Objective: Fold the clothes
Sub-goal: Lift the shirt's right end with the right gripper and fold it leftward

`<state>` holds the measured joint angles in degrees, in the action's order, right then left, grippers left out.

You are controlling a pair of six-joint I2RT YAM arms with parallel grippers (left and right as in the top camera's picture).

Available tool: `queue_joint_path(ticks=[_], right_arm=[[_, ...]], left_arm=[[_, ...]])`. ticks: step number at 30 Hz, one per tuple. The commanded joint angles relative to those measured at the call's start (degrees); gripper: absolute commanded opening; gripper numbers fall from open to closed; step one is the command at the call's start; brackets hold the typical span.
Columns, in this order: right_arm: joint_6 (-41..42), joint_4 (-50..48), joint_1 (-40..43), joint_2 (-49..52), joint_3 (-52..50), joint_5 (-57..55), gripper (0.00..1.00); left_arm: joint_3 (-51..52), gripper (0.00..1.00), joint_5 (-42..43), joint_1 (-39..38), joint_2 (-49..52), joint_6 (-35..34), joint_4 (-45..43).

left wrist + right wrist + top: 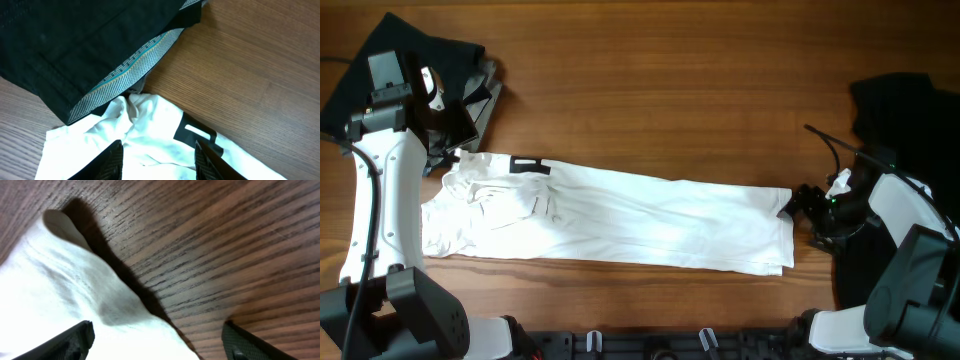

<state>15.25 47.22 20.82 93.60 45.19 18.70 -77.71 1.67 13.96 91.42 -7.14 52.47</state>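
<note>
Stretching across the middle of the wooden table (670,90) is the white T-shirt (620,215), laid out as one long band from left to right and rumpled at its left end. A black garment (455,55) is heaped at the far left corner, its edge turned up to show a grey patterned lining (125,70), and that edge lies touching the shirt's bunched corner. Another dark garment (900,95) sits at the right edge of the table, apart from the shirt.

The left arm (380,200) reaches along the left side and the right arm (910,215) comes in from the right. The left gripper (157,147) is over the shirt's crumpled left end with its jaws apart and white cloth showing between them (whether they touch the cloth, I cannot tell). The right gripper (157,330) is at the shirt's right end, its jaws spread wide either side of the cloth's edge. A small black bar print (197,132) marks the shirt near the left gripper.
</note>
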Motion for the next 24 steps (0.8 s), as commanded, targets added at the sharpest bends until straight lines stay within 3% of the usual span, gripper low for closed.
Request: queue_joint_path(ticks=[1, 5, 9, 10, 11, 15, 21, 22, 24], right_arm=[[-6.56, -8.04, -1.38, 6.32, -8.15, 15.08, 0.71], [-9.05, -8.9, -2.36, 6.32, -8.87, 18.82, 0.67], [-4.85, -7.34, -2.67, 6.32, -8.87, 18.43, 0.61], [-3.61, -5.86, -2.71, 6.32, -8.87, 18.4, 0.61], [-2.84, -4.66, -2.71, 6.32, -8.87, 17.7, 0.73], [-1.01, -2.78, -2.71, 6.29, -8.87, 13.25, 0.74], [-2.23, -6.27, -2.71, 6.25, -6.71, 16.06, 0.09], [-2.19, -5.81, -2.45, 6.25, -5.07, 15.34, 0.04], [-1.53, -3.78, -1.25, 6.25, -0.26, 15.17, 0.04]], left_arm=[[0.59, 0.46, 1.31, 0.04, 0.66, 0.96, -0.24], [0.59, 0.46, 1.31, 0.04, 0.66, 0.94, -0.7], [0.59, 0.46, 1.31, 0.04, 0.66, 0.94, -0.79], [0.59, 0.46, 1.31, 0.04, 0.66, 0.94, -0.76], [0.59, 0.46, 1.31, 0.04, 0.66, 0.94, -0.76], [0.59, 0.46, 1.31, 0.04, 0.66, 0.94, -0.83], [0.59, 0.47, 1.29, 0.04, 0.66, 0.96, -1.05], [0.59, 0.47, 1.29, 0.04, 0.66, 0.96, -1.03], [0.59, 0.47, 1.29, 0.04, 0.66, 0.96, -1.07]])
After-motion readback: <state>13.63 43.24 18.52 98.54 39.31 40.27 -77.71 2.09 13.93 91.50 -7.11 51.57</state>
